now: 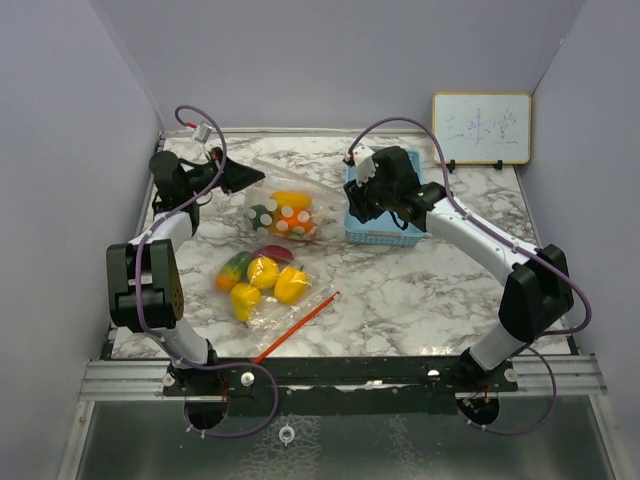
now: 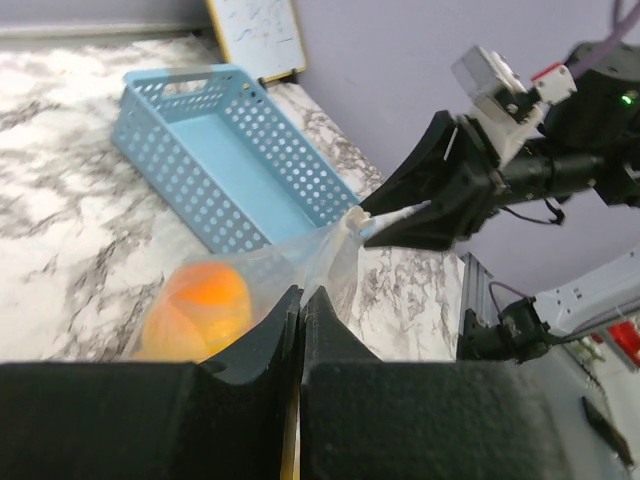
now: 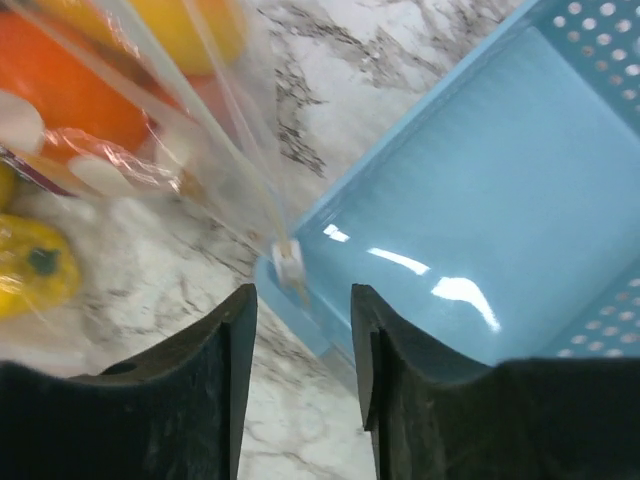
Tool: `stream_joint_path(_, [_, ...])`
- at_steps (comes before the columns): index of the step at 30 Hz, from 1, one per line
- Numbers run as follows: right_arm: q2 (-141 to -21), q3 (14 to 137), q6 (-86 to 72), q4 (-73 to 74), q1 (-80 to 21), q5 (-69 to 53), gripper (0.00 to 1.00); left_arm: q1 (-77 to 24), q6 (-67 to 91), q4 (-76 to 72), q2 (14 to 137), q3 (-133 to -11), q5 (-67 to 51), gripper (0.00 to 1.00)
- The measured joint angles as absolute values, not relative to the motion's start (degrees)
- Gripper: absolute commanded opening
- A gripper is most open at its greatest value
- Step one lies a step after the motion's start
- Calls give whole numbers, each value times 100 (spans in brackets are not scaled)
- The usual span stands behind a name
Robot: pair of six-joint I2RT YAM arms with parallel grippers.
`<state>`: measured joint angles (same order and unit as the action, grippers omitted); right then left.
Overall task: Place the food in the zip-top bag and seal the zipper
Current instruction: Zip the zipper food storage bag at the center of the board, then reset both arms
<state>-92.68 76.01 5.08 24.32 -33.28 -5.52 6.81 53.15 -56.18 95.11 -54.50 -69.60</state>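
Limp, slick bag (image 2: 325, 250), light food (image 1: 285, 215) inside: best held by stiffer zipper rim. Clamped at 10 o'clock with left gripper (image 2: 302, 300); zipper tab (image 3: 288, 262) at 3 o'clock, between right gripper's (image 3: 300, 300) parted fingers.

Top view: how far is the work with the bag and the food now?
Done: the food lies inside the zip-top bag; the blue basket is empty. In hand: the left gripper pinches the bag's edge, and the right gripper stands open around the white slider. Left: sealing; whether the zipper is closed anywhere, I cannot tell.
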Motion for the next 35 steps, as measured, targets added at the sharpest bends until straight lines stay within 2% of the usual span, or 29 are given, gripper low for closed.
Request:
stream_joint_path(2, [-9266,7629,467,2565,-3319,-532,91,707,4692,-4442,9467,-5721,-6761,2])
stream_joint_path(3, [-9266,7658,375,2626,-3304,-519,99,727,4270,-3726,9454,-5924,-6602,8])
stream_joint_path(6, [-9218,7721,270,2659,-3288,-473,99,755,3153,-1743,9441,-6600,-5975,79])
stream_joint_path(7, [-9188,7749,220,2657,-3288,-454,99,757,2814,-1138,9441,-6812,-5736,96])
stream_joint_path(11, [-9041,7937,34,2655,-3288,-364,99,781,2233,213,9299,-7054,-4812,99])
stream_joint_path(16, [-8976,8149,-180,2591,-3288,-296,99,777,2231,1522,9236,-7247,-3168,99])
stream_joint_path(24, [-8731,8114,-298,2543,-3288,-209,99,727,2606,2460,9142,-7378,-1125,99])
stream_joint_path(30, [-8720,8112,-333,2532,-3288,-163,99,701,2687,2707,9129,-7369,-519,99])
stream_joint_path(35, [-8718,8110,-340,2530,-3288,-137,99,701,2596,2764,9129,-7369,-467,99])
